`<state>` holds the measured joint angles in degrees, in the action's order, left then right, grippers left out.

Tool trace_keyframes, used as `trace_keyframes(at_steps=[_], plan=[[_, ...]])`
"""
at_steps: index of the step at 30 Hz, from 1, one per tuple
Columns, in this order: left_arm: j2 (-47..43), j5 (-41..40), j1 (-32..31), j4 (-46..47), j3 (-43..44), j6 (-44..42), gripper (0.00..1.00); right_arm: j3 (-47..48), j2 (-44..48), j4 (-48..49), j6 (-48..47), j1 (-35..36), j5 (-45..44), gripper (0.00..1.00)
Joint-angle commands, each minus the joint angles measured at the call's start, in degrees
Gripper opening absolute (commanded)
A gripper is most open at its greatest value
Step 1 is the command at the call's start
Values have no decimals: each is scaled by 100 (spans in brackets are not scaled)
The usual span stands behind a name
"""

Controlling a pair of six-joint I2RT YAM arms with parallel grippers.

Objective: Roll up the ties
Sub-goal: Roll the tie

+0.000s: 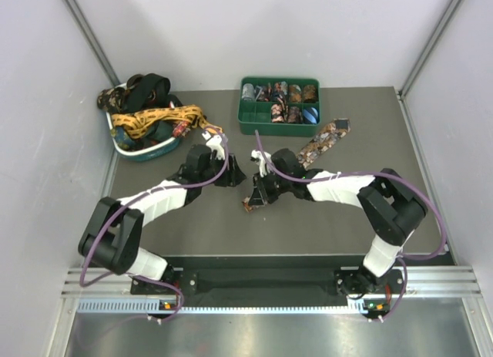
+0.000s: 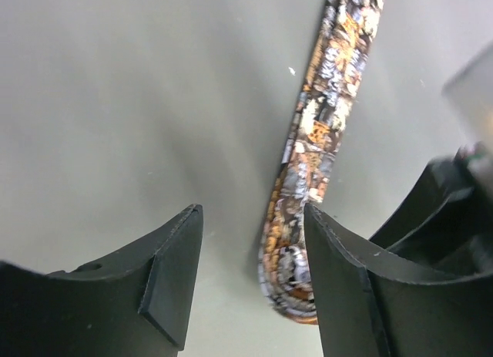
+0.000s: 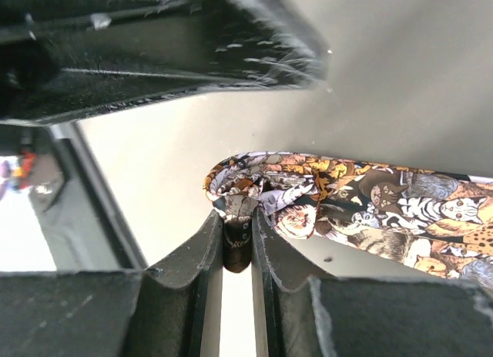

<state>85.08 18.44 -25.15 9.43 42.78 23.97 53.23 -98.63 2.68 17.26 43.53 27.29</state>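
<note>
A brown cat-patterned tie (image 1: 320, 145) lies slanted across the mat, its near end curled into a small loop (image 3: 254, 180). My right gripper (image 3: 237, 218) is shut on that curled end, pinching a fold of fabric between its fingers (image 3: 273, 249). My left gripper (image 2: 251, 241) is open just to the left of it (image 1: 231, 172). The tie's curled end (image 2: 289, 272) sits beyond the gap, apart from both fingers. The rest of the tie (image 2: 327, 102) runs away toward the back right.
A green box (image 1: 250, 127) at the back centre holds several rolled ties (image 1: 281, 95). A teal basket (image 1: 142, 150) at the back left is heaped with loose ties, a yellow one (image 1: 158, 119) draped over it. Purple cables (image 1: 416, 191) loop along both arms.
</note>
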Motion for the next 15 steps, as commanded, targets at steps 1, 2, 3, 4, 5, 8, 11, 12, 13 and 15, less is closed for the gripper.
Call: trace_keyframes(at_steps=[1,2,3,4,5,8,11,12,13,15], plan=[[-509,-543,27,505,-453,-67,60,-50,125,575,164,-257,871,15],[-579,-508,27,559,-525,-120,60,-67,29,733,242,-353,1040,15],[-676,-490,27,568,-578,-259,60,-76,2,804,287,-397,1181,15],[-712,-481,27,577,-639,-322,60,-76,-33,883,322,-433,1461,16],[-782,-473,27,612,-675,-375,61,-85,-86,936,366,-494,1559,16],[-879,-455,27,822,-877,-524,63,-33,-235,962,427,-591,1858,17],[-1045,-271,27,1243,-1149,-630,67,-23,-367,1112,559,-740,2157,17],[-1072,-114,27,1358,-1306,-682,67,-23,-394,1173,586,-775,2245,17],[-1107,-43,27,1473,-1386,-735,68,-15,-455,1182,629,-810,2281,17],[-1177,159,27,1728,-1553,-876,68,-6,-490,1200,639,-898,2412,17]])
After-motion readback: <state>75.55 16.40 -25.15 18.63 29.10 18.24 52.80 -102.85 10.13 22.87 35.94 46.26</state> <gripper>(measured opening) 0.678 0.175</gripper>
